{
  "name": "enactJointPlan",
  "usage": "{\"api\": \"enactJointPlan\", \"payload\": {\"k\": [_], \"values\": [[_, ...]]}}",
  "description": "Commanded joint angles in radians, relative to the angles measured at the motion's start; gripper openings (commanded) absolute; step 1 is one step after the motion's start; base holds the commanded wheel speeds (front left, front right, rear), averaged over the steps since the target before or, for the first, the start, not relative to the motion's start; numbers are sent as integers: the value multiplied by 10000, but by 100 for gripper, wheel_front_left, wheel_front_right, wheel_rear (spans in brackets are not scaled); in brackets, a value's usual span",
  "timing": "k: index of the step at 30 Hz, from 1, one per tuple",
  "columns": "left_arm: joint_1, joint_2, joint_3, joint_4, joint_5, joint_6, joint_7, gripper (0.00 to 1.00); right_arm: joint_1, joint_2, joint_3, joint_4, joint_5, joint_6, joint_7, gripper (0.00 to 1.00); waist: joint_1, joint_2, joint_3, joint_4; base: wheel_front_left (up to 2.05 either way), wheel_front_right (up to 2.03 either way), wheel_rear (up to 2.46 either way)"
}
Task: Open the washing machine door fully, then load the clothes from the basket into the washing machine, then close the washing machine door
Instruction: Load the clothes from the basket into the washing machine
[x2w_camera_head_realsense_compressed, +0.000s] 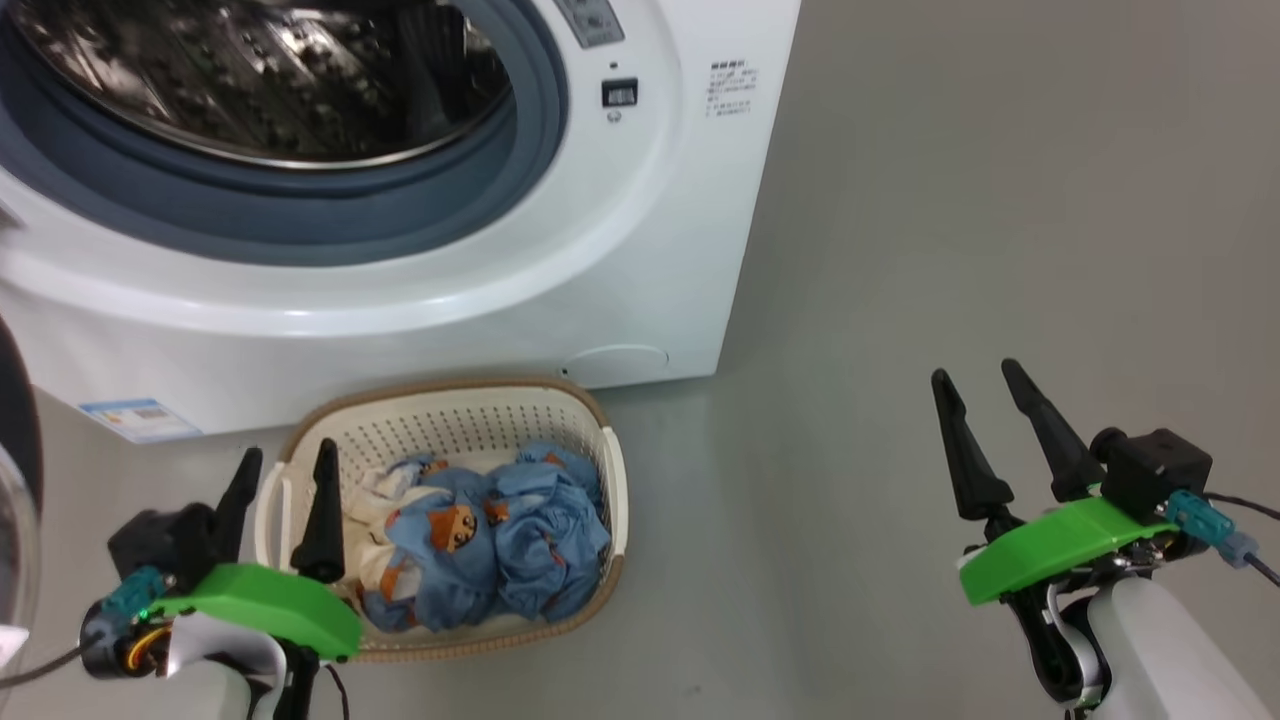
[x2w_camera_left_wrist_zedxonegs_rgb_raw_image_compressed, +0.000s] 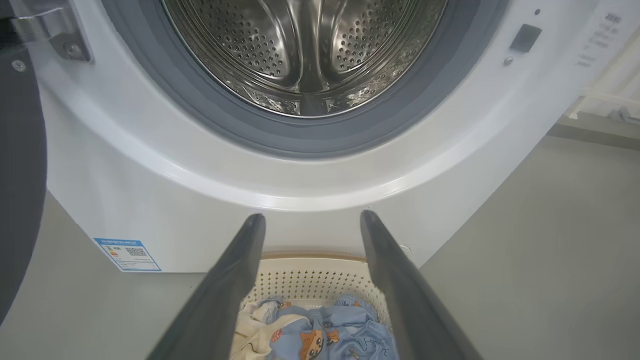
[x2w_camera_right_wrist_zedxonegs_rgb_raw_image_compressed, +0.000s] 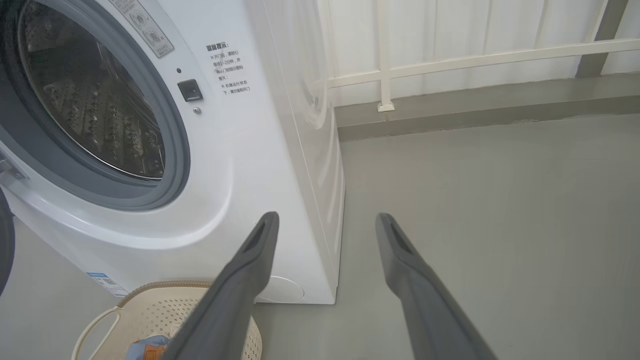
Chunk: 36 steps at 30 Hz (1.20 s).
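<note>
cream basket (x2w_camera_head_realsense_compressed: 450, 398) sits on the floor at lower centre of the head view, just below the white washing machine (x2w_camera_head_realsense_compressed: 640, 250), handles facing frame left and right; its long axis is unclear. blue clothes (x2w_camera_head_realsense_compressed: 500, 540) lie heaped inside. washing machine door (x2w_camera_head_realsense_compressed: 14, 420) stands swung open at far left. left gripper (x2w_camera_head_realsense_compressed: 287, 455) is over the basket's left rim, right gripper (x2w_camera_head_realsense_compressed: 975, 372) at lower right, both spread, empty.

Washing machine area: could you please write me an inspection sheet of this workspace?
Surface: grey floor, smooth.
Job's things: washing machine door swung open at the left; washing machine drum, no laundry seen inside; basket on the floor before it holds the clothes.
Clutter: nothing seen.
Grippers: left gripper open, at the basket's left end; right gripper open, over the floor; both hold nothing.
Cables: dark cable at the right wrist.
Surroundings: white railing beyond the machine.
</note>
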<state>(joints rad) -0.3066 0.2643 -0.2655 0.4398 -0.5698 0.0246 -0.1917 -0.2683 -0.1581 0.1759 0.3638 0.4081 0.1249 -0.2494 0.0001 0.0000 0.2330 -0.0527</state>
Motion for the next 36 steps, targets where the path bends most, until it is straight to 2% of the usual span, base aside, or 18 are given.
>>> {"api": "enactJointPlan", "payload": {"k": [1,12,18,36], "values": [[-592,246,212,174,120,-117,72,100,-349,15,171,-281,-187,58,-124,100,-1,0,770,-87,0,0,0],[-1869,165,-118,2197,121,-530,453,100,-962,254,157,-419,-329,58,-124,100,-1,0,2158,-224,0,0,0],[-2798,185,-383,3714,109,-852,1128,100,-1335,416,137,-557,-437,58,-124,100,-1,0,3005,-418,0,0,0],[-5661,621,-1287,6882,731,-1316,1817,100,-2255,883,294,-921,-541,58,-124,100,-1,0,5073,-1256,0,0,0]]}}
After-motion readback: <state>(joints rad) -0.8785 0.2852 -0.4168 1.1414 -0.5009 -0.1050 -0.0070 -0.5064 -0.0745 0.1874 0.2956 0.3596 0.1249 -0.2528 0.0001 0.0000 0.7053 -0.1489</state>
